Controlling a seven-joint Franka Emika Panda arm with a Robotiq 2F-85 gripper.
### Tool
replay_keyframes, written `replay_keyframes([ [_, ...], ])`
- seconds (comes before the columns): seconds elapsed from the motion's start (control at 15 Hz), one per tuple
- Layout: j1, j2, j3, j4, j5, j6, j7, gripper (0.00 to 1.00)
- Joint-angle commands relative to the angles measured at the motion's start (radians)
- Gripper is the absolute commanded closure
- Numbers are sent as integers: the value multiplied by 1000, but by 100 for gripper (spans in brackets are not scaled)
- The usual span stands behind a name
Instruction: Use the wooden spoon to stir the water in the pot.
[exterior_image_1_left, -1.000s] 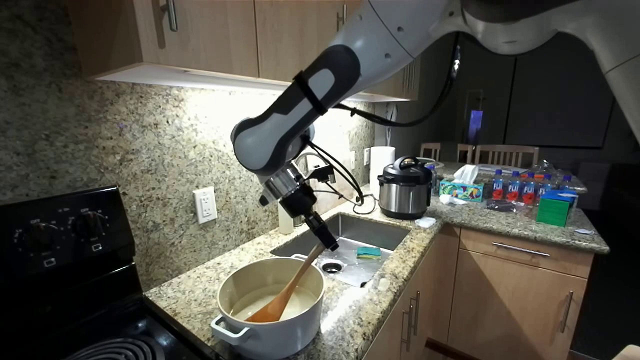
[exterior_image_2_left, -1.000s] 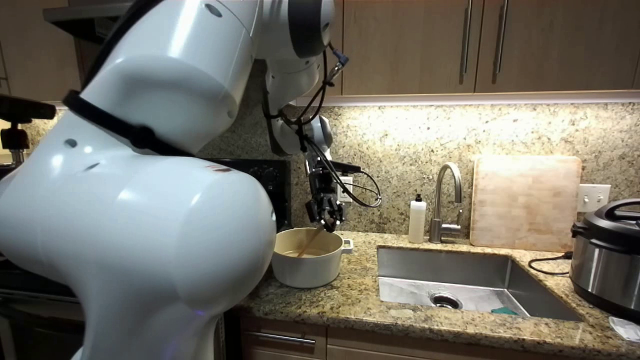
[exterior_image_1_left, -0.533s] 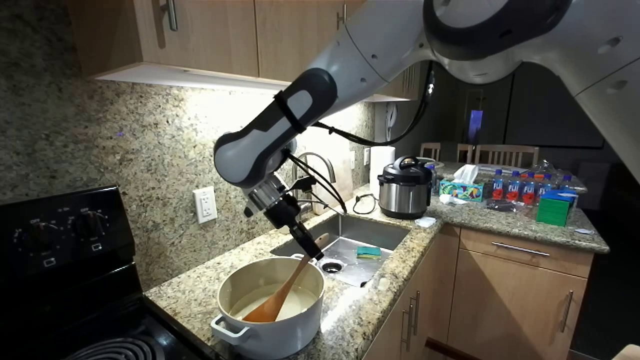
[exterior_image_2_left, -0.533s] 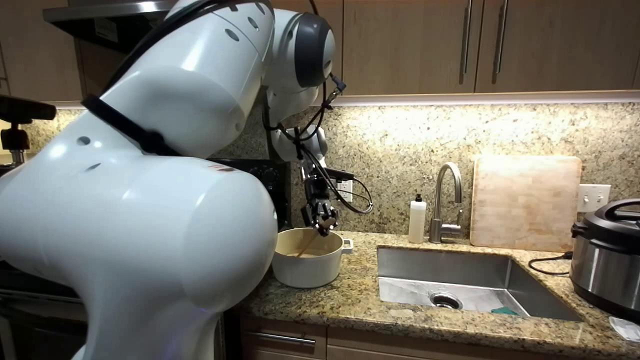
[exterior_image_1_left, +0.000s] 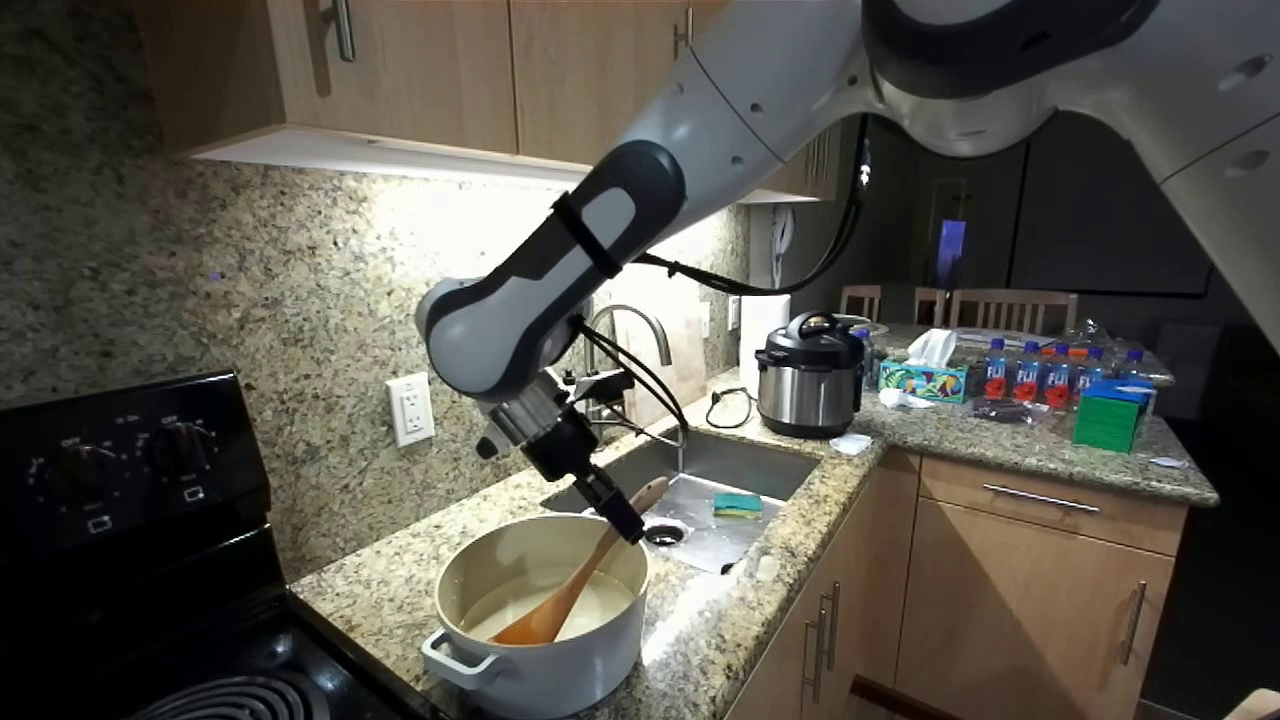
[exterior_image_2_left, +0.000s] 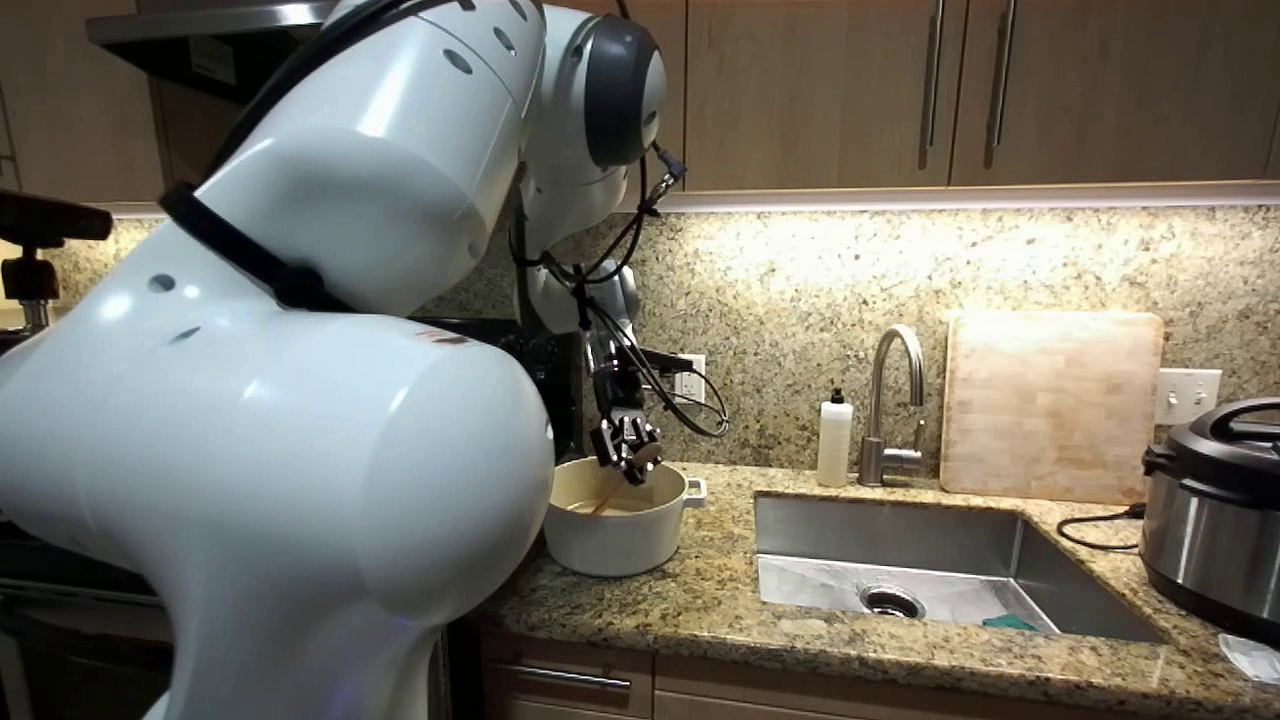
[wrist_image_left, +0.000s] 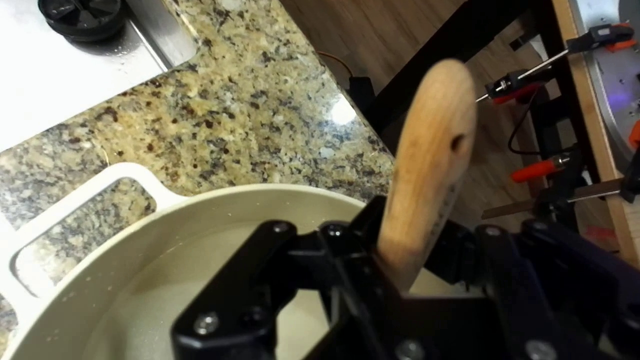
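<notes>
The pot (exterior_image_1_left: 560, 680) stands upright on the worktop (exterior_image_1_left: 390, 580), between the stove (exterior_image_1_left: 130, 470) and the sink (exterior_image_2_left: 880, 535). One of its side handles faces the stove; the opposite handle faces the sink. The water (exterior_image_1_left: 600, 605) is contained in the pot, with its surface below the rim.

The wooden spoon (exterior_image_1_left: 545, 620) is inclined inside the pot. Its bowl is down at the water, toward the stove side of the pot; depth of immersion cannot be determined. The handle leans toward the sink side and projects above the rim of the pot, ending in a rounded tip with a small hole. Contact between handle and rim cannot be confirmed.

The end effector (exterior_image_1_left: 632, 532) is positioned just over the mouth of the pot, near the rim, and angled downward. Its jaws are pressed onto the spoon handle, pinching it below the rounded tip.

Beside the pot, the sink has a drain (exterior_image_2_left: 890, 600) and, farther from the pot, a sponge (exterior_image_1_left: 737, 505). Behind the sink, in order of increasing separation from the pot: soap bottle (exterior_image_2_left: 834, 440), faucet (exterior_image_2_left: 872, 450), cutting board (exterior_image_2_left: 1050, 400). The electric cooker (exterior_image_1_left: 808, 390) stands well apart from the pot, past the sink.
</notes>
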Motion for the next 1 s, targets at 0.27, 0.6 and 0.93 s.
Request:
replay_keyframes([
  [0.27,-137,-208,4,-347,53,284,-57,95],
  [0.6,-175,-299,-7,-395,61,305,-108,95],
  [0.93,-170,-341,-17,-358,73,290,-157,95],
])
